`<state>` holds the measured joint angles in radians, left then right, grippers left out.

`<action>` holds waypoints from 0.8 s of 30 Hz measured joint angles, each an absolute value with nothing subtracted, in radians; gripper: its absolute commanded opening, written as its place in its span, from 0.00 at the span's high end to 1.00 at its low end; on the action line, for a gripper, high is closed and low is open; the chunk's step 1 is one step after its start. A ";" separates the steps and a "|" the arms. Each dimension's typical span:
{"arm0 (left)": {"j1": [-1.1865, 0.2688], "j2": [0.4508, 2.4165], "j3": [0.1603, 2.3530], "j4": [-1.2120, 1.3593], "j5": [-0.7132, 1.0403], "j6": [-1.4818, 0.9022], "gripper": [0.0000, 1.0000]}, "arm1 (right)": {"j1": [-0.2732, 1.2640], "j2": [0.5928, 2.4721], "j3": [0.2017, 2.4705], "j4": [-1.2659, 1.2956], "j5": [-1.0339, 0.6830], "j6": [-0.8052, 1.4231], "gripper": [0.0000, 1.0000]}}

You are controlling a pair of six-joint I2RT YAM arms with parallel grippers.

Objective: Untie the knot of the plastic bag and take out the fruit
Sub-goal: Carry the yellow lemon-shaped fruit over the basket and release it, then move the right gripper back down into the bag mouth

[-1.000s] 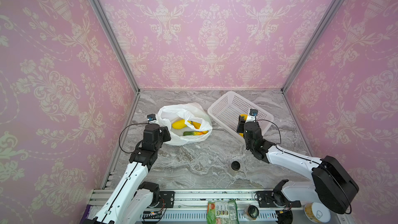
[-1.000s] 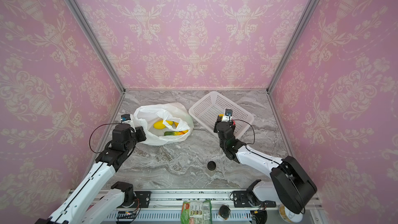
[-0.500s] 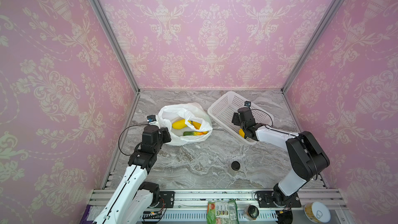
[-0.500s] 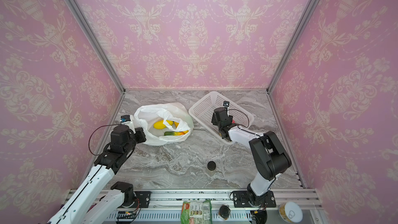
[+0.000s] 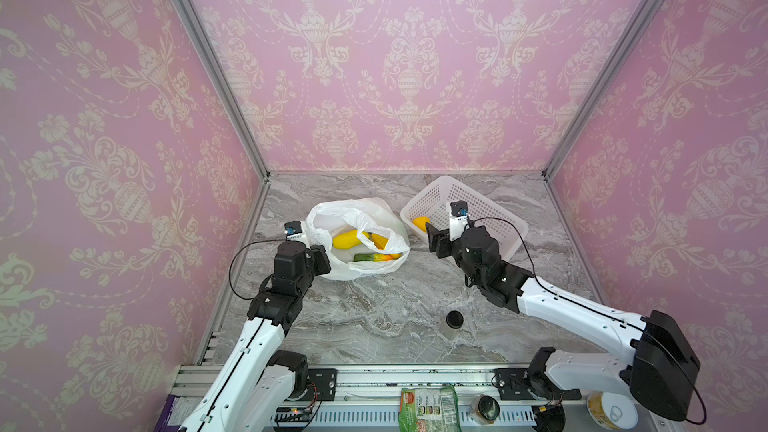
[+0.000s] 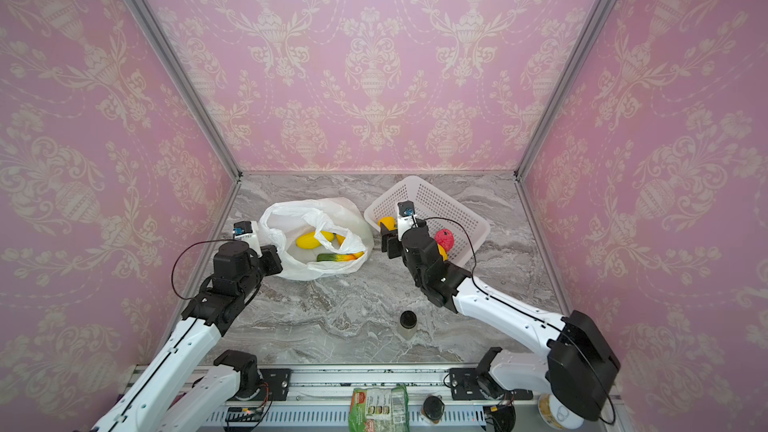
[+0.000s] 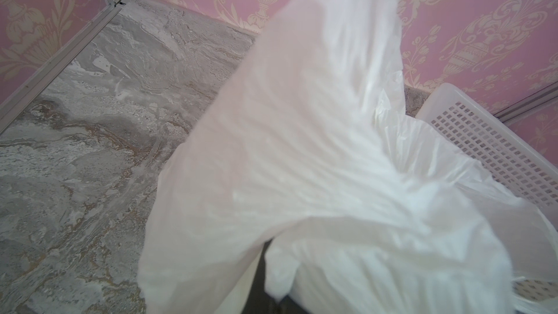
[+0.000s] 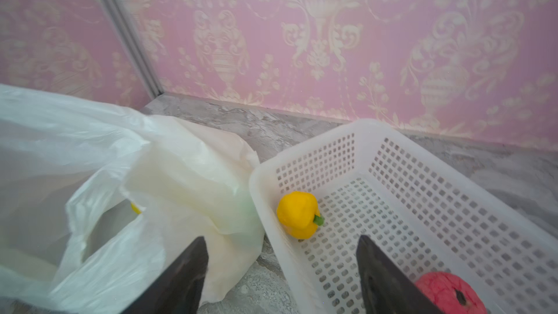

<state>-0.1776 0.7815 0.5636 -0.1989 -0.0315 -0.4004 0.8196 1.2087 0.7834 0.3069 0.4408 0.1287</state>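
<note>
- Left fingers [image 5: 321, 258] clench the plastic bag [image 5: 353, 211] at its near rim, left on the worktop [image 5: 374, 317].
- Right fingers [image 8: 187, 273] are spread and empty above the basket [image 5: 490, 209].
- Fruit: yellow pieces [image 5: 348, 239] lie in the open bag; a yellow pepper [image 8: 297, 214] and a pink-red one [image 8: 447, 289] lie in the basket.

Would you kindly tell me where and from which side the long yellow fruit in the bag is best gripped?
Grip the long yellow fruit across its narrow middle, coming down from above through the bag's open mouth: it lies flat and bare there, while a handle loop crosses its end nearer the basket.
</note>
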 measured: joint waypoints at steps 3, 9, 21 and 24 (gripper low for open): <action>-0.178 0.781 0.564 -0.199 -0.031 -0.400 1.00 | 0.928 1.193 0.779 0.364 0.406 0.043 0.41; -0.178 0.776 0.554 -0.196 -0.031 -0.400 1.00 | 1.073 1.403 0.934 0.319 0.323 -0.052 0.58; -0.178 0.756 0.550 -0.197 -0.026 -0.400 1.00 | 1.053 1.919 1.435 0.054 0.264 0.023 0.75; -0.178 0.756 0.549 -0.197 -0.024 -0.400 1.00 | 1.016 2.017 1.550 -0.013 0.249 0.057 0.73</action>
<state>-0.1776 0.7563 0.5488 -0.1967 -0.0242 -0.4004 1.0161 2.0174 1.5501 -0.0128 0.2489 0.0566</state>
